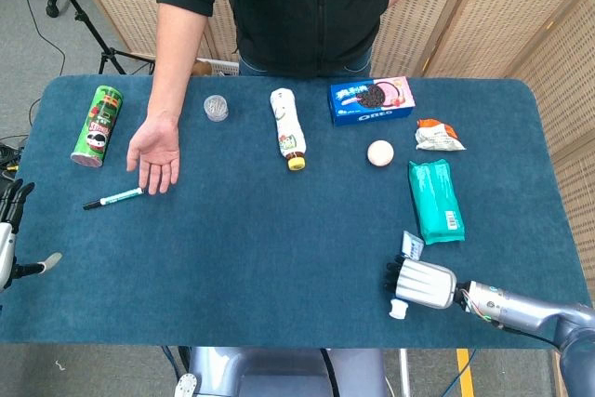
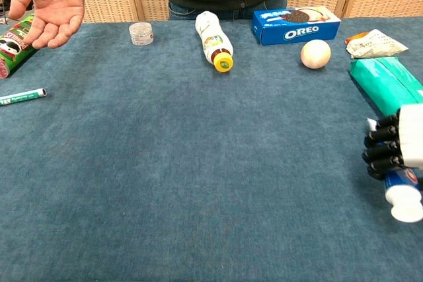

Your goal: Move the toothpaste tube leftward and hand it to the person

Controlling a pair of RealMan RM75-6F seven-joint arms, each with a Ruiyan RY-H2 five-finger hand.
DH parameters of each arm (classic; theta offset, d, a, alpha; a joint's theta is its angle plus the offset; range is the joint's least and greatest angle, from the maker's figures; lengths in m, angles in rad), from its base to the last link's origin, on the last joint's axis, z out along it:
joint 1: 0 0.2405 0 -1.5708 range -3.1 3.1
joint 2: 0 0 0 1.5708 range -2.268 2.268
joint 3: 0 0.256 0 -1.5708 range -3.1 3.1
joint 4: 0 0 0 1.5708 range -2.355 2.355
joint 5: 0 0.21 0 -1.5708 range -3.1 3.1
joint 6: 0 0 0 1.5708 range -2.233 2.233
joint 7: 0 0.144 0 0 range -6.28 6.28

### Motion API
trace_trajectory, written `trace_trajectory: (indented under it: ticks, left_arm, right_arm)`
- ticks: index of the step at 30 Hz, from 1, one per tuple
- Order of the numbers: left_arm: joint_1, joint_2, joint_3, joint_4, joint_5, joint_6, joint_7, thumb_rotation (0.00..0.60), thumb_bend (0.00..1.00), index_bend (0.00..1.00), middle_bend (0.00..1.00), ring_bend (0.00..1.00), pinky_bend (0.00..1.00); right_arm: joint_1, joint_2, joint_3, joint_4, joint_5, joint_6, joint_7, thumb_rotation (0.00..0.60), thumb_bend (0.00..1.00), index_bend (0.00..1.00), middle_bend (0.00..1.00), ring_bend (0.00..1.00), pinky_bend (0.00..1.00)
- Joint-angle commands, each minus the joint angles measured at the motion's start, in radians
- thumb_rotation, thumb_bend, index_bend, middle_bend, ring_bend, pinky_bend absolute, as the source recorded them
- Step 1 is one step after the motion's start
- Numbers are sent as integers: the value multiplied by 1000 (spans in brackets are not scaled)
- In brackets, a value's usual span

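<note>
My right hand (image 1: 423, 283) (image 2: 395, 148) grips the toothpaste tube at the near right of the table, fingers curled around it. The tube's white cap (image 1: 398, 309) (image 2: 406, 207) sticks out toward me, and its flat tail (image 1: 412, 245) shows behind the hand. The tube looks slightly raised off the cloth. The person's open palm (image 1: 155, 155) (image 2: 47, 3) waits far to the left, above the table. My left hand (image 1: 11, 230) shows only at the left edge of the head view, off the table, fingers apart and holding nothing.
On the blue table (image 1: 279, 220) lie a teal packet (image 1: 435, 200), a pale ball (image 1: 379, 152), an Oreo box (image 1: 372, 100), a snack wrapper (image 1: 438, 135), a bottle (image 1: 287, 126), a small jar (image 1: 216, 107), a green can (image 1: 98, 125) and a marker (image 1: 112, 198).
</note>
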Motion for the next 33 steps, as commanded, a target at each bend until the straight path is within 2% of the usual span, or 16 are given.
trace_trajectory:
  ticks: [1, 8, 13, 16, 24, 28, 33]
  left_arm:
    - [1, 3, 1, -1, 3, 1, -6, 600, 0, 0, 0, 0, 0]
    - [7, 18, 2, -4, 15, 1, -42, 600, 0, 0, 0, 0, 0]
    - [8, 34, 5, -1, 20, -11, -80, 600, 0, 0, 0, 0, 0]
    - [9, 42, 3, 2, 18, -15, -103, 600, 0, 0, 0, 0, 0]
    - [7, 57, 15, 0, 39, -38, -143, 600, 0, 0, 0, 0, 0]
    - [2, 59, 17, 6, 39, -50, -150, 600, 0, 0, 0, 0, 0]
    - [-8, 61, 12, 15, 20, -72, -156, 600, 0, 0, 0, 0, 0]
  right_arm:
    - [37, 11, 16, -46, -4, 20, -27, 600, 1000, 678, 563, 435, 554]
    - [179, 43, 67, -263, -35, -35, -131, 600, 1000, 678, 563, 435, 554]
    - [294, 41, 119, -431, -44, -183, -212, 600, 1000, 678, 563, 435, 554]
    - [358, 13, 178, -493, -9, -285, -242, 600, 1000, 678, 563, 435, 554]
    - [441, -76, 263, -495, 64, -438, -288, 600, 1000, 678, 564, 435, 554]
    - [470, -120, 288, -465, 91, -474, -293, 600, 1000, 680, 565, 435, 554]
    - [496, -226, 351, -455, 142, -503, -359, 600, 1000, 680, 566, 435, 554]
